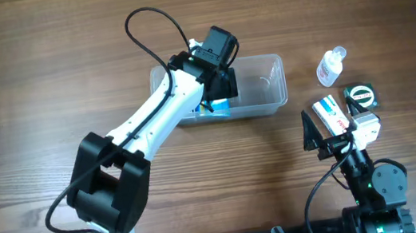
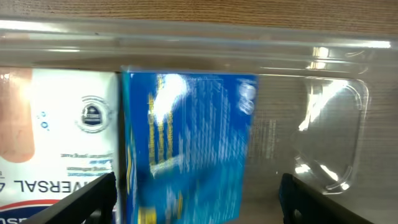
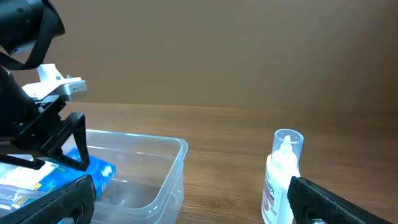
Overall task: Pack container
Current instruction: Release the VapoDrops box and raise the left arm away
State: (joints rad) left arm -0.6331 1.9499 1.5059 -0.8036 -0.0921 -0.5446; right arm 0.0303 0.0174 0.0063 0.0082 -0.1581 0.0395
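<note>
On the brown wooden table (image 1: 25, 76), the white left arm (image 1: 159, 111) reaches over the clear rectangular plastic container (image 1: 268, 84), standing at 12 o'clock from the centre. The left gripper (image 2: 198, 199) hangs inside it with jaws apart, wider than the blurred blue cardboard box (image 2: 186, 143) between them. The right gripper (image 3: 191, 193), at 5 o'clock from the container, is wide open and empty. A small clear bottle (image 1: 331, 66) lies at the container's 3 o'clock.

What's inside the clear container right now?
A blue box and, beside it, a white printed box. The right end of the container is bare. Whatever lies under the two boxes is covered, and the left end effector mostly hides them from overhead.
</note>
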